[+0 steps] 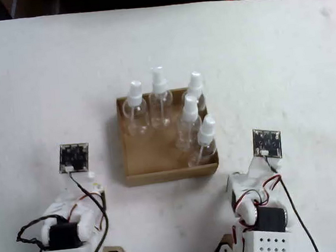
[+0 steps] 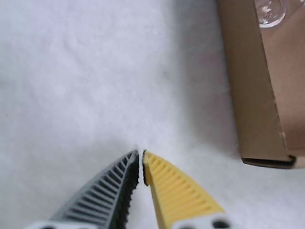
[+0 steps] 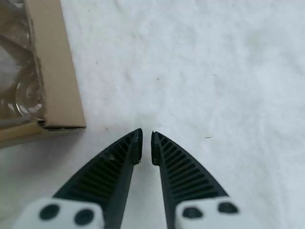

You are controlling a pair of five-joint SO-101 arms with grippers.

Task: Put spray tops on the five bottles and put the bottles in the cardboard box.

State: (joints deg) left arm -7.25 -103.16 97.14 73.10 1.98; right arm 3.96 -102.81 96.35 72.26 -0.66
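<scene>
Several clear bottles with white spray tops [image 1: 161, 106] stand upright in the cardboard box [image 1: 154, 163] at the table's middle. One leans at the box's near right corner [image 1: 202, 142]. The left arm rests folded near the front edge, left of the box. Its gripper [image 2: 141, 155], one grey and one yellow finger, is shut with nothing in it, above bare cloth beside the box wall [image 2: 250, 95]. The right arm rests folded right of the box. Its black gripper [image 3: 145, 136] is slightly open and holds nothing, close to the box's corner [image 3: 57, 95].
A white cloth [image 1: 45, 84] covers the whole table. A clear bottle base [image 2: 270, 12] shows inside the box by the left gripper, and another [image 3: 26, 98] by the right one. Cables trail from both arm bases near the front edge.
</scene>
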